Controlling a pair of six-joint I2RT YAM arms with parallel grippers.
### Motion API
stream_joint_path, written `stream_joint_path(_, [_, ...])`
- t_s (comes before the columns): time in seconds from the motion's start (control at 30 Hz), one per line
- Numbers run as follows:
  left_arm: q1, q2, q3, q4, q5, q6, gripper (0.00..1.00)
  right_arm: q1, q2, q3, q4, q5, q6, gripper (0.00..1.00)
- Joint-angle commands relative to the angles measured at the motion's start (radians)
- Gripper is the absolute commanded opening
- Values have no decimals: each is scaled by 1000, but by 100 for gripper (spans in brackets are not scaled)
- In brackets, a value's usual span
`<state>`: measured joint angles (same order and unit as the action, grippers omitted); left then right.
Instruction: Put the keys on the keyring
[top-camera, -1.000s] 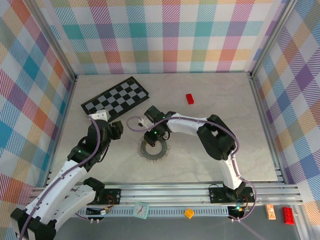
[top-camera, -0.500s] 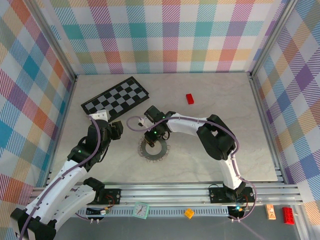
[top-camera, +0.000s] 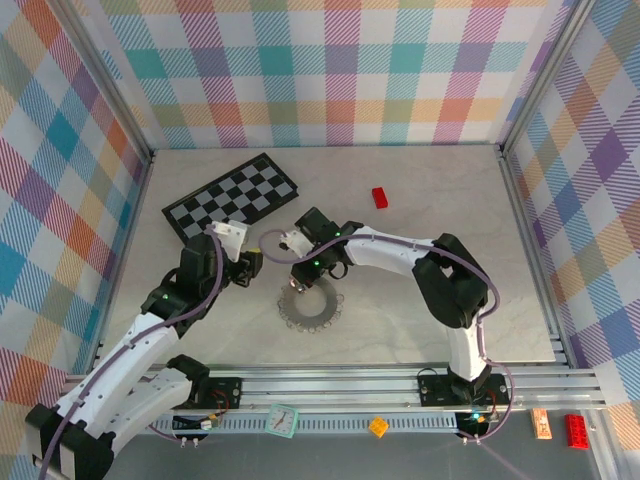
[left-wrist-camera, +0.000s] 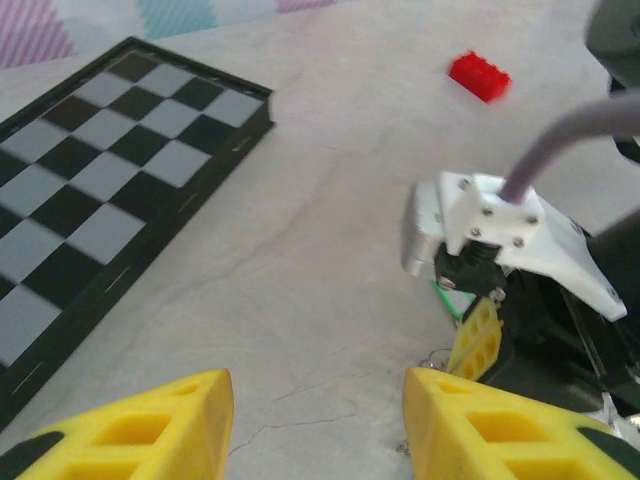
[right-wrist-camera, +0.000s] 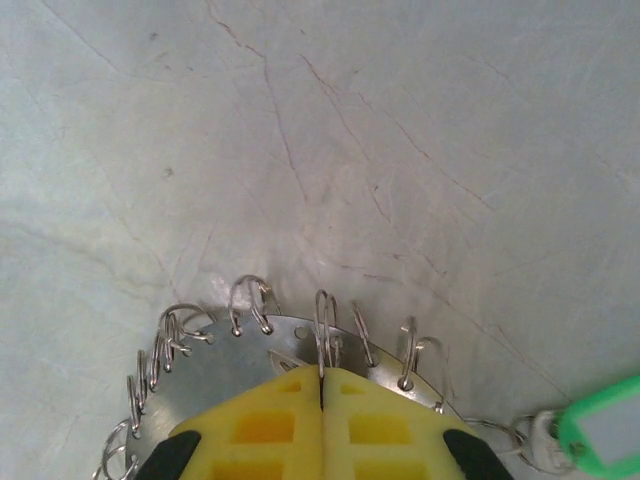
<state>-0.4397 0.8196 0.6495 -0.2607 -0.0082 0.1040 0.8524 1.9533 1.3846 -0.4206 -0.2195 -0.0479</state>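
The keyring (right-wrist-camera: 215, 365) is a flat silvery disc with small wire loops standing round its rim. My right gripper (right-wrist-camera: 322, 385) is shut, its yellow fingertips pinching one of those loops at the disc's edge. A key with a bright green head (right-wrist-camera: 605, 428) lies at the lower right, just off the rim. From above, the keyring (top-camera: 331, 316) lies mid-table with the right gripper (top-camera: 303, 280) over its far edge. My left gripper (top-camera: 255, 265) hovers just left of it. In the left wrist view the left gripper (left-wrist-camera: 315, 415) is open over bare table, nothing between its fingers.
A black-and-grey chessboard (top-camera: 232, 192) lies at the back left, its corner close to the left arm (left-wrist-camera: 100, 170). A red block (top-camera: 380, 197) (left-wrist-camera: 478, 76) sits behind the right arm. Plaid walls close in three sides. The right wrist housing (left-wrist-camera: 490, 215) stands right of the left fingers.
The right gripper has closed on the keyring's rim and the ring has shifted slightly nearer. The left arm has swung forward and right, closer to the right gripper.
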Motion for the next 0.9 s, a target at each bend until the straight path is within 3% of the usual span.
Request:
stream_joint_path(0.0, [12, 27, -6, 46, 134, 165, 45, -12, -55, -24, -10, -51, -43, 0])
stream_joint_path(0.33, [25, 96, -47, 150, 358, 364, 37, -25, -117, -66, -39, -109, -95, 0])
stream_joint_path(0.5, [121, 111, -111, 379, 518, 225, 35, -32, -148, -93, -17, -130, -82, 0])
stream_joint_path(0.63, [140, 58, -137, 400, 606, 228, 37, -42, -163, -111, -10, -135, -75, 0])
stream_joint_path(0.73, [139, 25, -138, 317, 634, 306, 38, -50, -160, -111, -11, -138, -69, 0])
stream_joint_path(0.87, [139, 0, -148, 306, 574, 310, 39, -52, -188, -126, 0, -150, -64, 0])
